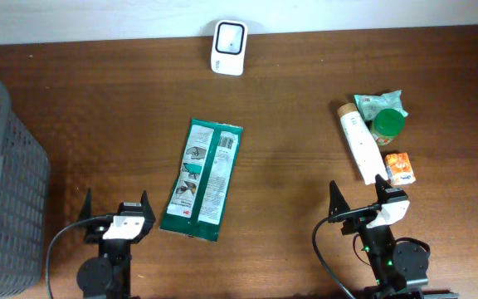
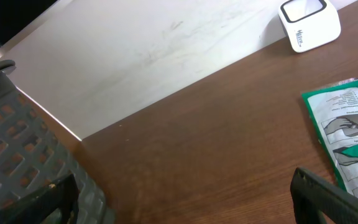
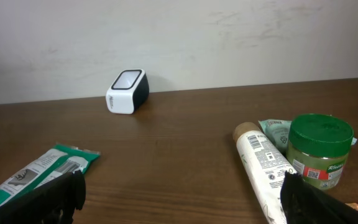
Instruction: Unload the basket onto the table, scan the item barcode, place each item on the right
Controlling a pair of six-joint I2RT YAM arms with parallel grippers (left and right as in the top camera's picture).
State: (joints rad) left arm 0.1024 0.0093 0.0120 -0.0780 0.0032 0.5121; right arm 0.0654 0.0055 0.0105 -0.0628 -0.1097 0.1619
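The white barcode scanner [image 1: 229,46] with a dark window stands at the table's far edge, also seen in the wrist views [image 2: 309,25] [image 3: 127,91]. A green and white packet [image 1: 202,178] [image 2: 353,137] [image 3: 36,171] lies flat mid-table. At the right lie a white tube [image 1: 359,145] [image 3: 263,165], a green-lidded jar [image 1: 387,125] [image 3: 321,149], a green pouch [image 1: 380,104] and a small orange box [image 1: 401,168]. My left gripper [image 1: 116,206] [image 2: 182,208] is open and empty, left of the packet's near end. My right gripper [image 1: 358,195] [image 3: 182,202] is open and empty, just short of the tube.
A grey mesh basket [image 1: 2,191] [image 2: 23,155] stands at the table's left edge, close to my left gripper's left finger. Bare brown wood lies between the packet and the tube. A pale wall [image 3: 185,37] rises behind the scanner.
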